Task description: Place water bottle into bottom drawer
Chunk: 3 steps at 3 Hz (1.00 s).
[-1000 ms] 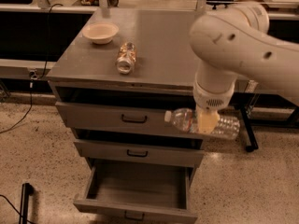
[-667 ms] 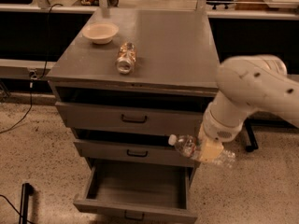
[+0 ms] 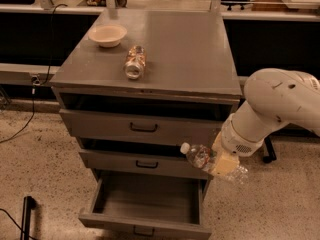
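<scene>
grey metal worktop [image 3: 185, 49] on a grey cabinet [image 3: 150, 91], matte, with dull light patches. floor [image 3: 40, 154] was speckled beige terrazzo. dark low benches ran behind the cabinet on both sides, with a pale ledge along the back. a black cable [image 3: 30, 119] dropped down the left side onto the floor. a black upright object [image 3: 27, 211] stood at lower left; could not tell what it was.

counts: one bowl [image 3: 107, 34], pale, upright, at the back left of the worktop. one can [image 3: 135, 62] lying on its side just right of and in front of the bowl, apart from it, end facing the camera. one bottle [image 3: 202, 157], clear, white cap pointing left. three drawers, each with one black handle: top drawer [image 3: 100, 124] and middle drawer [image 3: 110, 160] each had a dark gap above the front, and the bottom drawer [image 3: 150, 200] was pulled well out, inside bare grey.

one white arm [image 3: 272, 109] came in from the right. one gripper [image 3: 225, 164] sat at the cabinet's right front corner, level with the middle drawer, clamped on the bottle's middle. the bottle was in the air, roughly horizontal and tilted cap-up, above the right edge of the bottom drawer, not touching it.
</scene>
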Each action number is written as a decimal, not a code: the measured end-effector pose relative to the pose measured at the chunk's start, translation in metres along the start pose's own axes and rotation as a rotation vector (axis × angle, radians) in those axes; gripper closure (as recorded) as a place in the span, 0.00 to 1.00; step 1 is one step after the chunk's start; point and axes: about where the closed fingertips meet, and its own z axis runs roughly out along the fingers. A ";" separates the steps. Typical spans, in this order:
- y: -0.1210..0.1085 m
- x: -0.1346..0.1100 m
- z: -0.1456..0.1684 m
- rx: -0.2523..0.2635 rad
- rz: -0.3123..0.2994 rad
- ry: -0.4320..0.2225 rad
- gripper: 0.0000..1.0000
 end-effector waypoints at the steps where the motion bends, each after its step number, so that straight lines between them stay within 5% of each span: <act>1: -0.002 0.001 0.023 -0.030 0.019 -0.097 1.00; 3: -0.006 -0.046 0.139 -0.094 0.030 -0.556 1.00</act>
